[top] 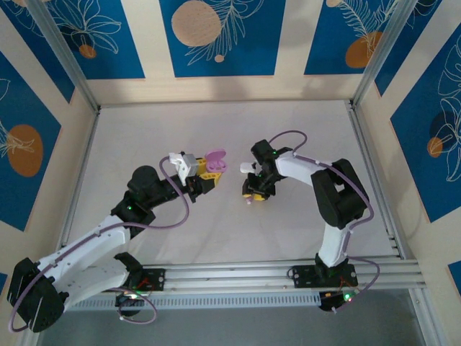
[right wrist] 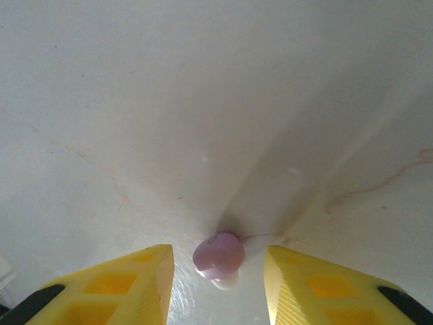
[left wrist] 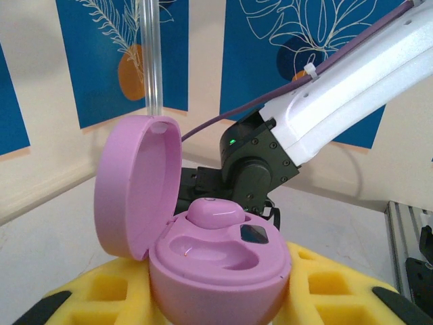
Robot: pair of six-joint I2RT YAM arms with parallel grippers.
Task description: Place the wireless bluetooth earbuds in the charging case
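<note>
While the left jaws clamp an open pink case point(left wrist: 223, 284), one bud point(left wrist: 215, 214) sits inside. The right jaws, narrowly parted, straddle another bud point(right wrist: 218, 256) on the bench point(right wrist: 203, 101).

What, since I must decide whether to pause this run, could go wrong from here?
The pink earbud lies loose on the table between the right gripper's open fingers; small and rounded, it may squirt out as they close. The open case in the left gripper has one free socket; a misaligned approach could miss it.
</note>
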